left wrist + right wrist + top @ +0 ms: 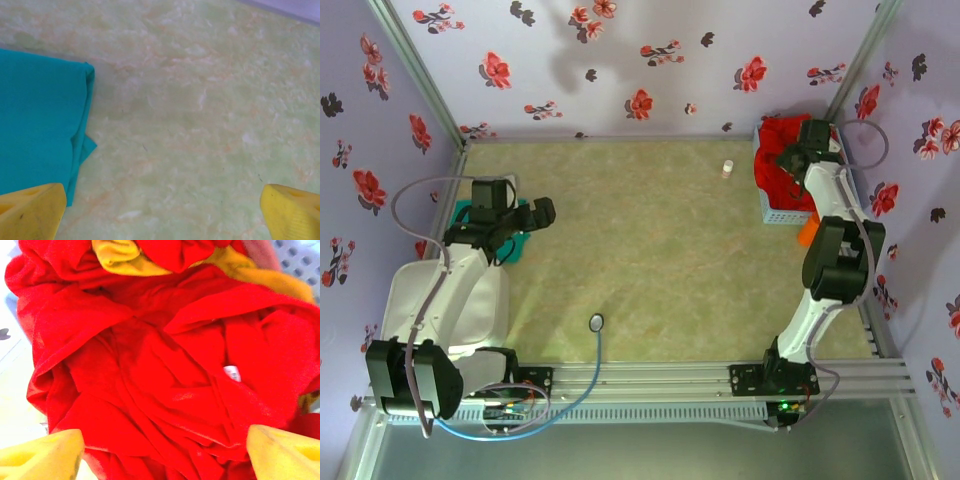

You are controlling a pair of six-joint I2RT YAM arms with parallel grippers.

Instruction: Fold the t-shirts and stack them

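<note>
A folded teal-green t-shirt (40,120) lies flat at the table's left edge, also seen as the teal t-shirt (523,243) under the left arm. My left gripper (162,215) (538,212) hangs open over bare table just right of that shirt, touching nothing. A crumpled heap of red t-shirts (165,370) (778,150) fills the basket at the back right, with a mustard-yellow t-shirt (120,257) at its far side. My right gripper (165,455) (792,158) is low over the heap, jaws wide apart with red cloth bulging between the fingertips (42,457).
The pale blue mesh basket (785,214) stands against the right wall. A small white bottle (727,169) stands left of it. An orange object (807,235) lies by the basket's near side. A white bin (470,305) sits near the left arm's base, and a cable end (597,321) lies at the front.
</note>
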